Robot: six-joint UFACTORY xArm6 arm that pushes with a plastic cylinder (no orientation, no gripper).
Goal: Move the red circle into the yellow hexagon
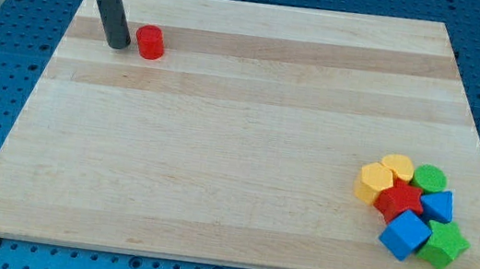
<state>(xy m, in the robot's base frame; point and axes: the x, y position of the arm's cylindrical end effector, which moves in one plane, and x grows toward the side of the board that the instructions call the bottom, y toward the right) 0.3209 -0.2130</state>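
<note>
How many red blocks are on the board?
2: a red circle near the view's top left, just right of my tip, and a red star inside the bottom-right cluster.

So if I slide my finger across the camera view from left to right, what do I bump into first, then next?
My tip → red circle → yellow hexagon → the other clustered blocks, too overlapped to order, except the green star, which is last.
</note>
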